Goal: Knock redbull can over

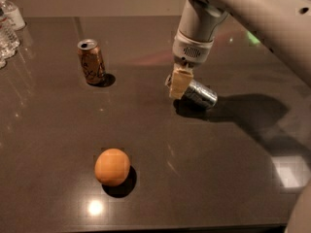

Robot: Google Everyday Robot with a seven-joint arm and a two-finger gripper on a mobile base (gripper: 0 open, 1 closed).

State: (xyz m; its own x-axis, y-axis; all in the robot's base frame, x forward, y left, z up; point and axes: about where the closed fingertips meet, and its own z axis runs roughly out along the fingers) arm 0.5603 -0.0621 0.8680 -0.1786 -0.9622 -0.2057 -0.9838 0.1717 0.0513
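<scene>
The redbull can (200, 94), slim and silver-grey, lies on its side on the dark table (58, 130), right of centre, its end pointing to the lower right. My gripper (179, 84) hangs from the arm that comes in from the upper right. Its tan fingers (179, 83) sit right at the can's left end, overlapping it in the camera view. I cannot tell whether they touch it.
A wider brown-gold can (92, 61) stands upright at the back left. An orange (112, 166) rests near the front. Clear plastic water bottles (8, 25) stand at the far left edge. The arm's shadow falls on the table to the right.
</scene>
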